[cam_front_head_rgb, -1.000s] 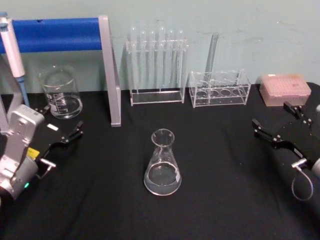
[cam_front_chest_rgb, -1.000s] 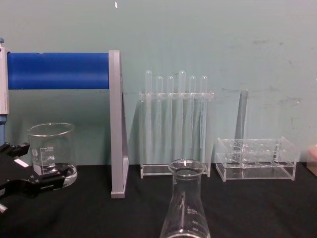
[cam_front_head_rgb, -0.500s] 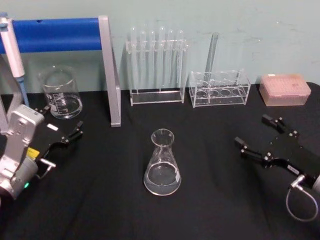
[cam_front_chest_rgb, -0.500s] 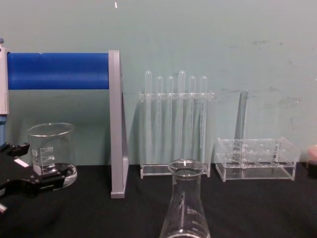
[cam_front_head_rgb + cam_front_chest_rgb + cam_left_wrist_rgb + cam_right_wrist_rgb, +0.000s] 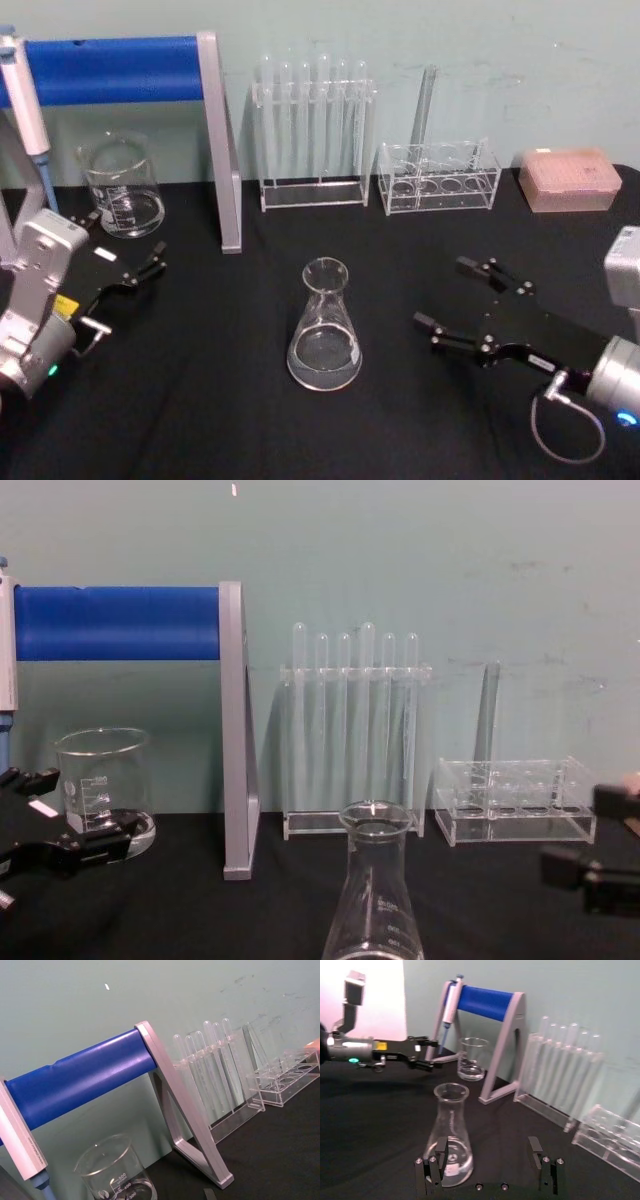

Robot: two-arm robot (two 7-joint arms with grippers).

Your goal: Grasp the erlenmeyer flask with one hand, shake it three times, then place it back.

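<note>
Right gripper low on the right side of the head view, fingers spread wide apart, nothing between them. Points left toward the erlenmeyer flask, near it but clearly not touching. Flask upright on the black table, pretty much dead centre of the frame, neck up. Same story from the chest view: flask at bottom centre, two black fingertips poking in at the right edge. Left gripper parked at the left edge, fingers apart too, just below the glass beaker. Across the top of the frame: blue pipette stand at upper left, test tube rack in the middle.
</note>
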